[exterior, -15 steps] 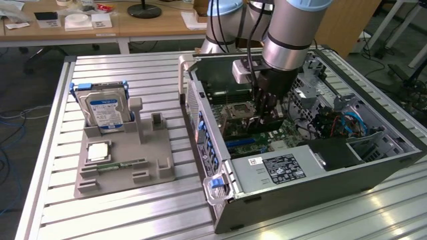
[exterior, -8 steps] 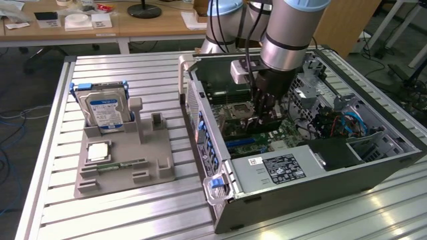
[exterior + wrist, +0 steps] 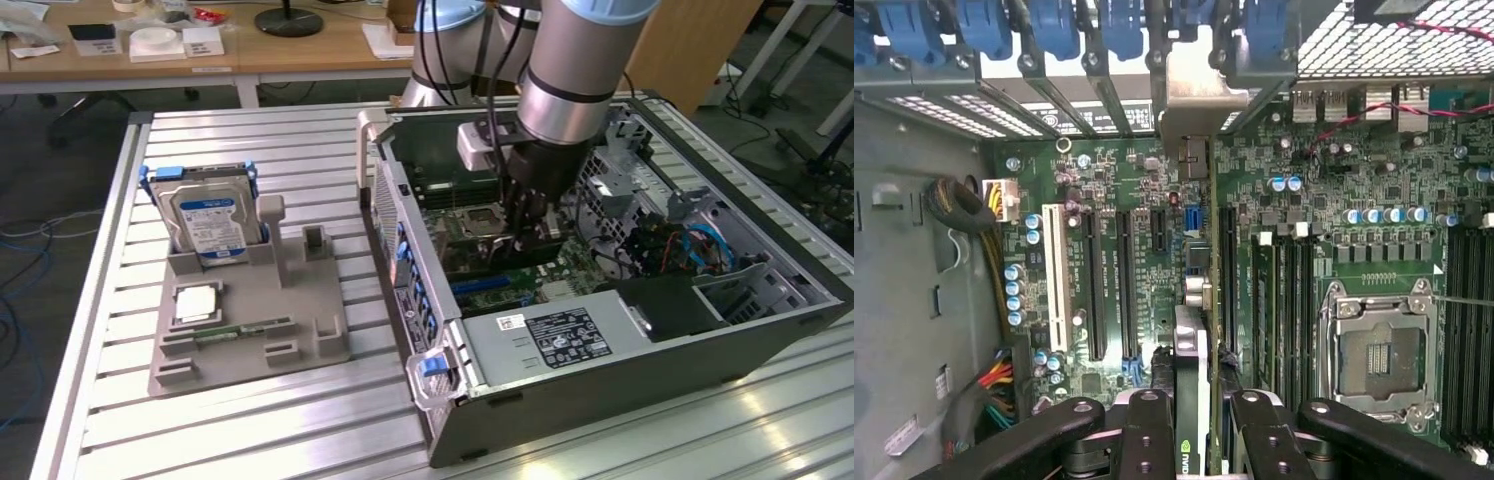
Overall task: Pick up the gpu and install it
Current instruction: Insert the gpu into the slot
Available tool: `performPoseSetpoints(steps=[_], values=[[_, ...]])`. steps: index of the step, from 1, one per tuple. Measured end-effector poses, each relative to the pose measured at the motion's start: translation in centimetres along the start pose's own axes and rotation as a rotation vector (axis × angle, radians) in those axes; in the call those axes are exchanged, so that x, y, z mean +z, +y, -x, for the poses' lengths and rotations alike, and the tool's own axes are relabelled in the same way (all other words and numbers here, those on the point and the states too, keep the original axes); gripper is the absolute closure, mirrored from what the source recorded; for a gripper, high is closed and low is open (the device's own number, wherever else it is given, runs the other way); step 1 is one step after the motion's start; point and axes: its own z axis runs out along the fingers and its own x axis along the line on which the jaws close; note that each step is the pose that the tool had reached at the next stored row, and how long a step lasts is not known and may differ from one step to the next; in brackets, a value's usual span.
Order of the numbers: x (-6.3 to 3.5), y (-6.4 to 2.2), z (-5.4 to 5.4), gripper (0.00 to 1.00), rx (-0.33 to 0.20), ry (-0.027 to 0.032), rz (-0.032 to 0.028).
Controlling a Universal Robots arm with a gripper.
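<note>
Exterior view: one arm [image 3: 567, 70] reaches into one open computer case [image 3: 601, 390], its jaws part-closed on the one gpu [image 3: 497, 258] just above the motherboard [image 3: 434, 195]; at the exterior view's left, one holder [image 3: 254, 340] carries one hard drive [image 3: 207, 215]. Wrist view: held edge-on, the gpu [image 3: 1192, 345] could jam if its bracket [image 3: 1199, 95] catches the rear frame [image 3: 1034, 85] or its edge misses the slot.
</note>
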Motion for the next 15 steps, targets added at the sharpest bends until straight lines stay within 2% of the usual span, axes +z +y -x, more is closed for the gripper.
performPoseSetpoints(steps=[8,15], values=[[0.46,0.63,-0.06,0.74,0.000,0.0002,0.0001],[0.95,0.69,-0.07,0.74,0.000,0.0002,0.0001]])
